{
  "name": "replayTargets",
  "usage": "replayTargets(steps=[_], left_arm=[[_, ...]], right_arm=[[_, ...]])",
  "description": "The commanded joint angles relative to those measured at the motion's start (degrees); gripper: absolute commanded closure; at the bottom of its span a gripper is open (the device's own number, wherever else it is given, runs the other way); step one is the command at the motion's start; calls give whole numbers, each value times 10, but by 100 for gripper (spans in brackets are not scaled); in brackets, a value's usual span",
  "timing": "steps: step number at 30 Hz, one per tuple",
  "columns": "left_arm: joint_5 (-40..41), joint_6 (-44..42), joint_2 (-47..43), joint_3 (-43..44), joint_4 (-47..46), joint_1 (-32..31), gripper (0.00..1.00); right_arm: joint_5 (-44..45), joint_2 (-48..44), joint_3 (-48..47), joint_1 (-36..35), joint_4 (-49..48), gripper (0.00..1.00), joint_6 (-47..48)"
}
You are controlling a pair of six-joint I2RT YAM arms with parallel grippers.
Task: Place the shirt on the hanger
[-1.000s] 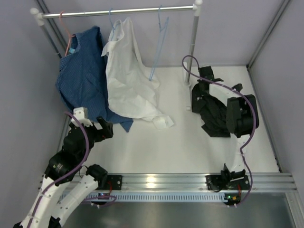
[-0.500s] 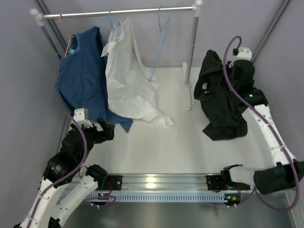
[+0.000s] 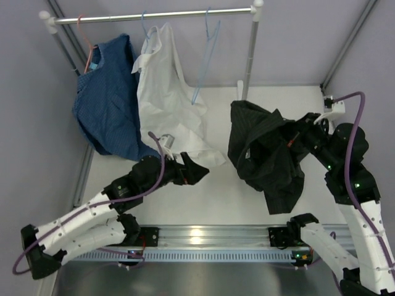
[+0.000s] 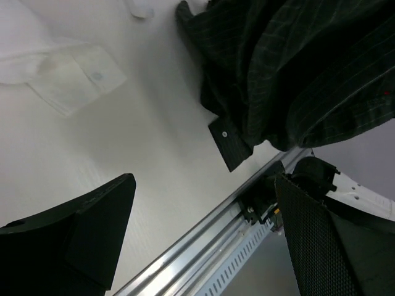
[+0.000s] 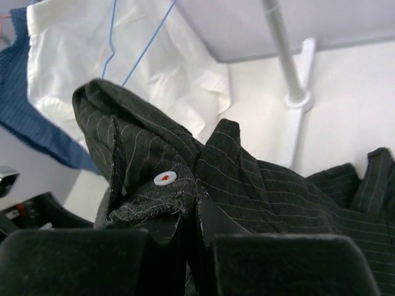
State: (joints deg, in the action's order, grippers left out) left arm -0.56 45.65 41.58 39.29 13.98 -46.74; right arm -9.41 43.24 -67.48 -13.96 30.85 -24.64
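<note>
The black pinstriped shirt [image 3: 265, 157] hangs bunched over the right middle of the table, lifted off it. My right gripper [image 3: 295, 138] is shut on a fold of it beside a white button [image 5: 165, 178]; the fabric [image 5: 259, 185] rises between the closed fingers of the gripper [image 5: 191, 242]. My left gripper [image 3: 195, 171] is open and empty just left of the shirt, well above the table. Through its view [image 4: 203, 228] a shirt cuff [image 4: 229, 143] dangles ahead. The light-blue wire hanger [image 3: 207, 55] hangs bare on the rail; its wire [image 5: 145, 54] shows behind the shirt.
A blue shirt [image 3: 108, 98] on a pink hanger and a white shirt [image 3: 163, 98] on a blue one hang at the left of the rail [image 3: 154, 15]. The white shirt's cuff [image 4: 68, 80] lies on the table. The rack's right post [image 3: 250, 55] stands behind the black shirt. The aluminium base rail [image 3: 203, 235] runs along the near edge.
My right arm has lifted the black shirt off the right of the table. My left arm has reached out from the left corner to just beside the shirt, still open.
</note>
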Motion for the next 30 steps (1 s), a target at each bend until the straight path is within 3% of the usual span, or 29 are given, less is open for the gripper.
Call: replayTargets(steps=[1, 5, 8, 12, 20, 23, 28, 30], left_arm=[[165, 54, 24, 12, -166, -125, 2], [220, 61, 140, 29, -286, -197, 2], [266, 44, 212, 58, -330, -254, 3], [317, 27, 267, 78, -352, -294, 11], [415, 8, 335, 101, -345, -310, 27], [427, -18, 365, 119, -345, -310, 27], [434, -20, 414, 162, -333, -309, 47], [450, -15, 419, 163, -329, -306, 50]], right_arm=[[-73, -22, 50, -11, -54, 100, -90], [-54, -52, 95, -13, -87, 100, -133], [-33, -56, 94, -13, -85, 100, -144], [-1, -54, 83, -14, -77, 100, -143], [-31, -39, 87, -15, -96, 100, -153], [-36, -46, 99, -15, -107, 100, -159], [-53, -51, 116, -16, -129, 100, -173], [-60, -54, 121, -16, -136, 100, -173]])
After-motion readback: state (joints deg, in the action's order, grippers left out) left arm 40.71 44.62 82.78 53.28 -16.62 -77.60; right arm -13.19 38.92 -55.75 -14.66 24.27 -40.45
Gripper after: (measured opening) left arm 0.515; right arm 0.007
